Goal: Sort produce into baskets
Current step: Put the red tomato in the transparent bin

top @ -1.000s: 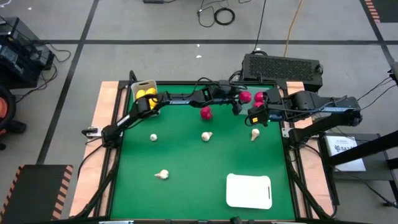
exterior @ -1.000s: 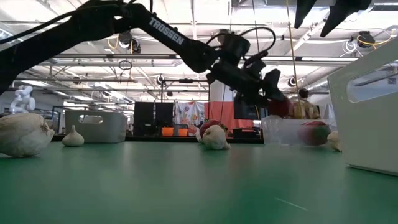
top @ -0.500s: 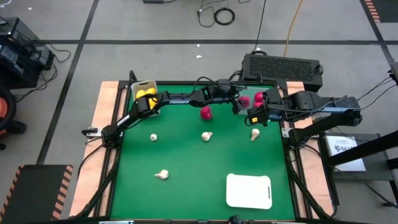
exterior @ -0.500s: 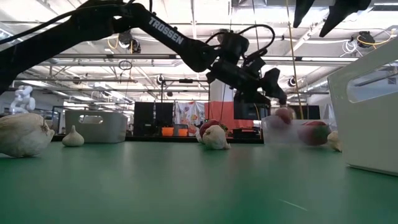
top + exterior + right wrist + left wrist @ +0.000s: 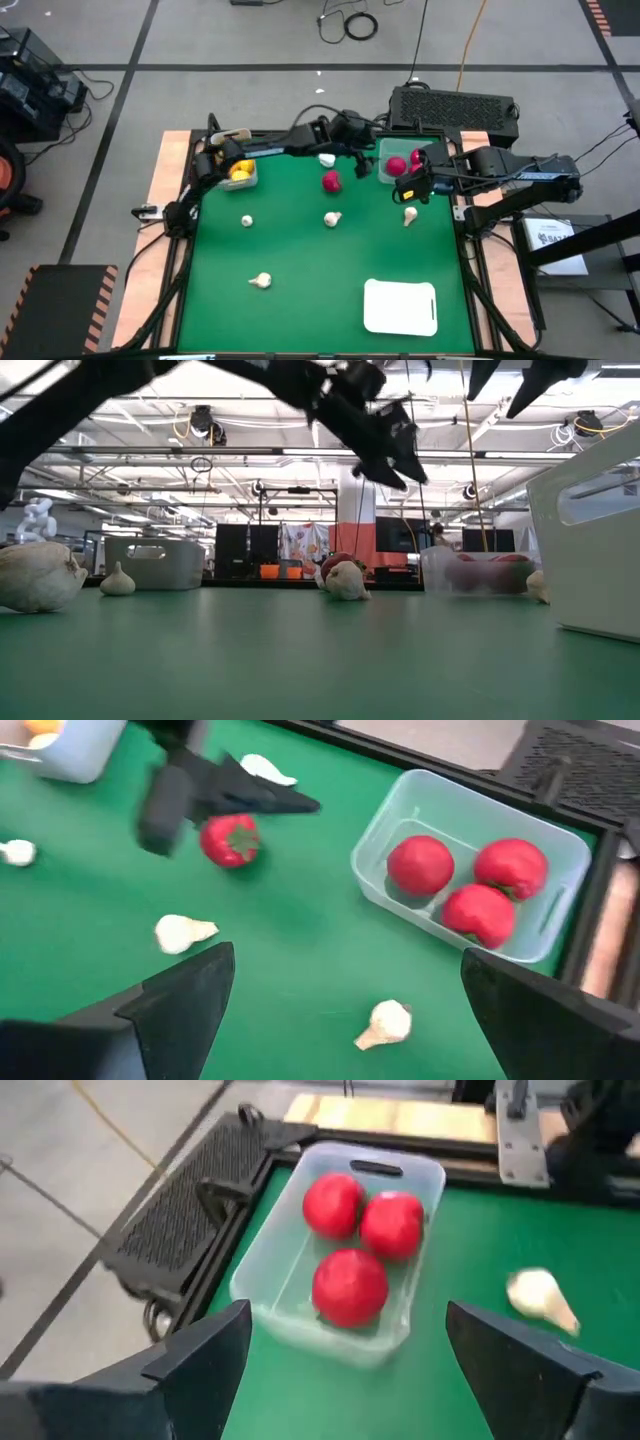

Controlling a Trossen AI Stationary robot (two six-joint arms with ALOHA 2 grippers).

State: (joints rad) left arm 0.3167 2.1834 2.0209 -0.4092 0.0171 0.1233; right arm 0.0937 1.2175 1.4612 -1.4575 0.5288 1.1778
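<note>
My left gripper (image 5: 364, 163) hangs open above the table, just left of the clear bin (image 5: 384, 152), which holds three red fruits (image 5: 347, 1285). My right gripper (image 5: 410, 190) hovers open beside the bin's near edge. One red fruit (image 5: 331, 181) lies on the green mat, with a garlic bulb (image 5: 326, 159) behind it. Other garlic bulbs (image 5: 332, 218) (image 5: 409, 214) (image 5: 246, 221) are scattered over the mat. Yellow fruits (image 5: 239, 171) sit in the whitish bin (image 5: 250, 183) at the far left.
A flat white tray (image 5: 400, 306) lies at the near right of the mat. Another garlic bulb (image 5: 261, 281) rests near the front left. A black grille box (image 5: 455, 105) stands behind the table's far right edge. The mat's middle and near left have free room.
My left gripper has opened and let go of a red fruit, which fell into the clear bin beside the two others. The gripper has then risen and drawn back toward the table's left.
</note>
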